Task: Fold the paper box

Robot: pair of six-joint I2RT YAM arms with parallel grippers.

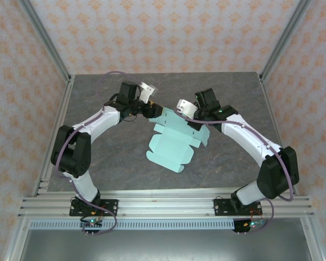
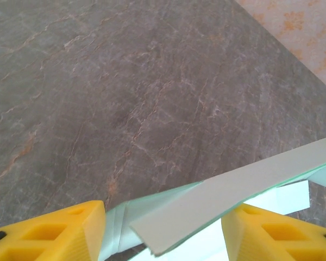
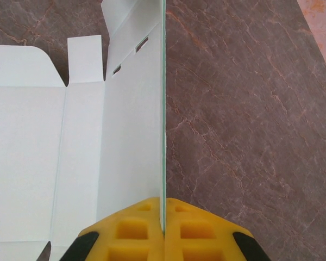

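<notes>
The box (image 1: 171,145) lies as a mostly flat die-cut sheet at the middle of the table (image 1: 125,166), between the two arms. The right gripper (image 3: 164,211) is clamped shut on the edge of a side panel (image 3: 136,136) and holds it upright. The left gripper (image 2: 163,220) stands parted, with a narrow flap (image 2: 233,190) slanting through the gap and seemingly touching neither finger. The step looks to be raising the far walls. It should go best if the right grip holds the panel square on its crease while the left closes on the flap low down, near its fold line, and turns it inward slowly. Thin card pinched at the tip will likely bow rather than hinge. Nothing weighs down the flat part, so a sideways pull may drag the whole sheet. From above, the wrists mask both sets of fingertips, so which flap the left one straddles is hard to say. The wrist views cut off the sheet's near end, and the yellow fingers (image 3: 136,228) hide the foot of the upright panel.
</notes>
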